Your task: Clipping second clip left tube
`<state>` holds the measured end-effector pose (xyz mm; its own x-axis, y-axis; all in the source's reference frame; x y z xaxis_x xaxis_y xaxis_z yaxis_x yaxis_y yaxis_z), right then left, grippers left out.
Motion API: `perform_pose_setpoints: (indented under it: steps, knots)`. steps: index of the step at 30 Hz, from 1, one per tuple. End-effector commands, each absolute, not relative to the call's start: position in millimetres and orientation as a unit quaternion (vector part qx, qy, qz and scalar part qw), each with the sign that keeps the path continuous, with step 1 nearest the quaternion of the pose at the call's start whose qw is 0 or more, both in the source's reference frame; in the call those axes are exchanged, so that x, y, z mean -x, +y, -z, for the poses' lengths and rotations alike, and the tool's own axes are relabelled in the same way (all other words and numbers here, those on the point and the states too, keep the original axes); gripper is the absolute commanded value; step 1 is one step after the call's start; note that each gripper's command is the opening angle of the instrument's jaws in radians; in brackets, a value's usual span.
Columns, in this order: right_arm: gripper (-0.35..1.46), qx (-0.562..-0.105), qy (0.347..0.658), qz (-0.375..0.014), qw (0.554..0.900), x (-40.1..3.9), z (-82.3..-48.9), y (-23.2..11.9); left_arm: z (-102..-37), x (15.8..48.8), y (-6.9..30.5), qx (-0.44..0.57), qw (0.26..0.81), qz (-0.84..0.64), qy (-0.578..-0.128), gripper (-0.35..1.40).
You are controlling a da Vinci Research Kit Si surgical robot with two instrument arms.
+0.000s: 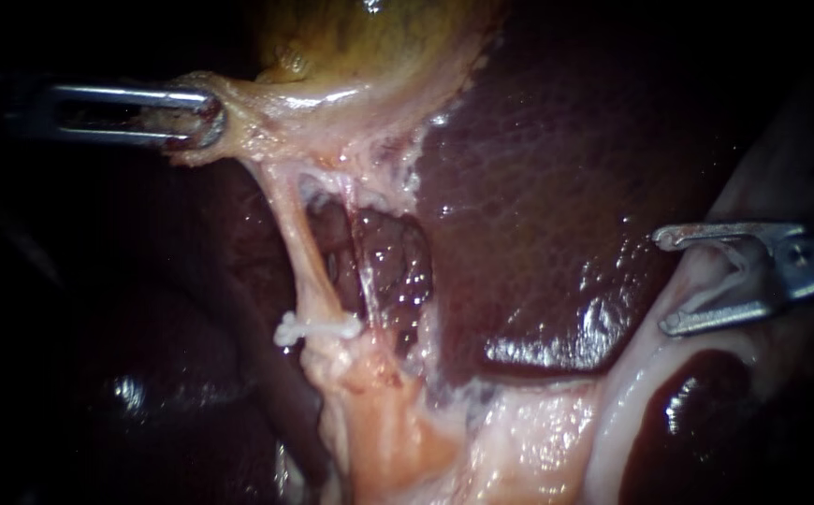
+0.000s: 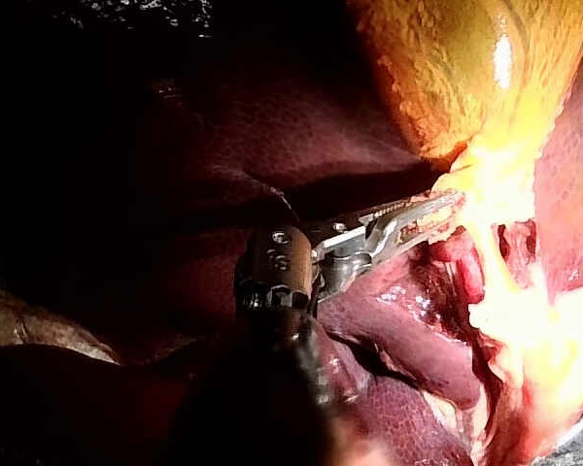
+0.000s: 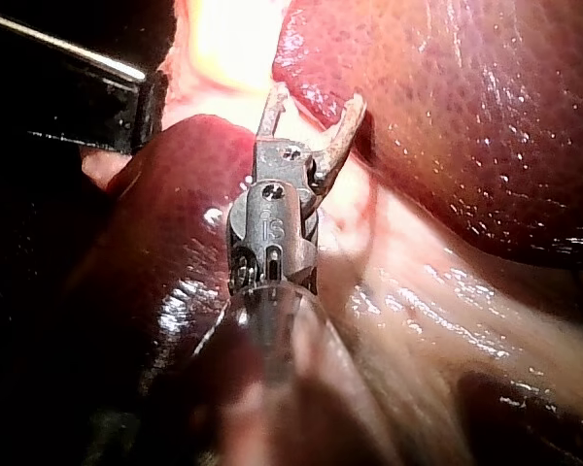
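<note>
Clips (image 1: 316,327) on left tube (image 1: 297,245): one

I worked at a surgical bench: dark liver (image 1: 557,187) lay beside the yellow gallbladder (image 1: 370,37), and a white clip (image 1: 318,327) crossed a tube (image 1: 297,243) below that gallbladder.

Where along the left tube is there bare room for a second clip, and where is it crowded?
Free: the bare stretch of left tube between the clip and the gallbladder tissue gripped by the left tool. Crowded: below the clip, where pale fatty tissue wraps the tube. The right tool, jaws open, sits apart beside the liver edge.
</note>
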<state>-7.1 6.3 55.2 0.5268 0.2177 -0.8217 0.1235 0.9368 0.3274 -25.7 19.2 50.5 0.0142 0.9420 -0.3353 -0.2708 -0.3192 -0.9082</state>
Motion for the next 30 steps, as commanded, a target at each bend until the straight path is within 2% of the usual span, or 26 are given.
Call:
perform_pose_setpoints:
  steps: [1, 5, 10, 15, 22, 30]
  knots:
    - [0.5, -0.179, 0.495, -0.028, 0.85, 6.9, -54.8, 6.3, -50.4, 25.7, 19.2, 0.52, 0.487, -0.624, -0.322, -0.35]
    - [0.5, -0.191, 0.519, -0.03, 0.832, 5.1, -52.9, 6.1, -50.3, 25.9, 19.1, 0.521, 0.487, -0.623, -0.321, -0.35]
    - [0.5, -0.218, 0.549, -0.046, 0.806, 0.7, -50.3, 5.1, -50.3, 26.2, 19.0, 0.521, 0.488, -0.623, -0.32, -0.35]
    - [0.5, -0.235, 0.56, -0.061, 0.792, -4.5, -49.1, 4.6, -50.2, 26.4, 18.9, 0.521, 0.489, -0.623, -0.318, -0.35]
    - [0.5, -0.252, 0.566, -0.089, 0.78, -11.1, -49.8, 4.8, -50.4, 26.8, 18.8, 0.522, 0.488, -0.623, -0.319, -0.35]
    - [0.5, -0.272, 0.561, -0.108, 0.774, -15.8, -51.8, 4.0, -50.5, 27.3, 18.7, 0.522, 0.487, -0.623, -0.32, -0.35]
